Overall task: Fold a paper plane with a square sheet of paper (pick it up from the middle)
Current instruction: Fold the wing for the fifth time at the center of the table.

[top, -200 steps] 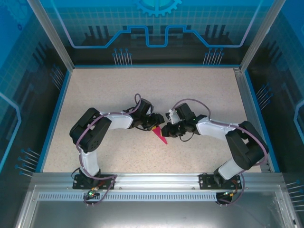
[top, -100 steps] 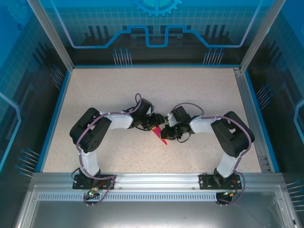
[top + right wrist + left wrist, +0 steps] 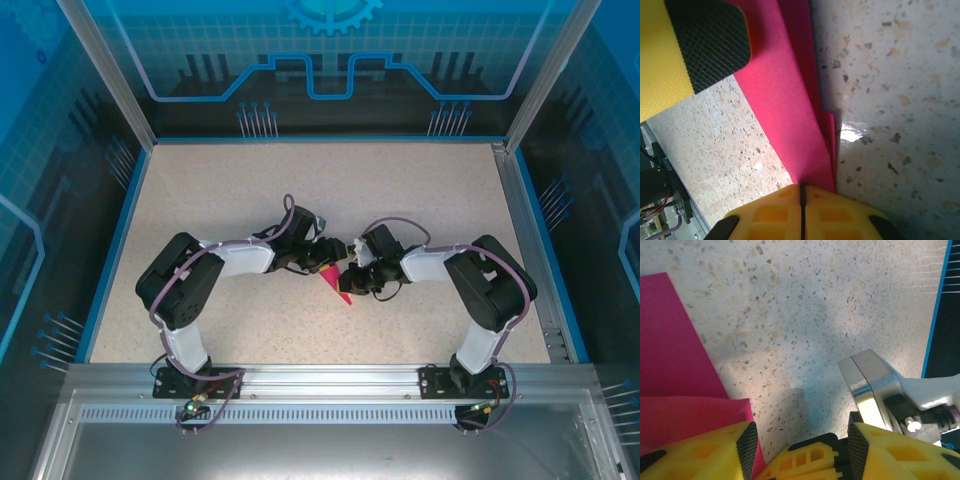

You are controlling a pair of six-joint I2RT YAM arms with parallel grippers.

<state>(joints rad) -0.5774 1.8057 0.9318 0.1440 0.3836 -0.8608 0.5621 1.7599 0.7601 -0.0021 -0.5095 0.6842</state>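
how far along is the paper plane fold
Done: the paper plane is already a narrow, layered point. In hand: the right gripper is shut at its folded edge, and the left gripper is open with one finger over it. Left: any final creases, hard to judge.

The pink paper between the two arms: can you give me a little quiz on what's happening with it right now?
1. True or false: the pink paper lies as a flat, unfolded square.
2. The right pincer is: A) wide open, B) closed on the paper, C) holding a pen.
3. What main colour is the left pincer?
Key: 1 false, it is folded to a point; 2 B; 3 yellow.
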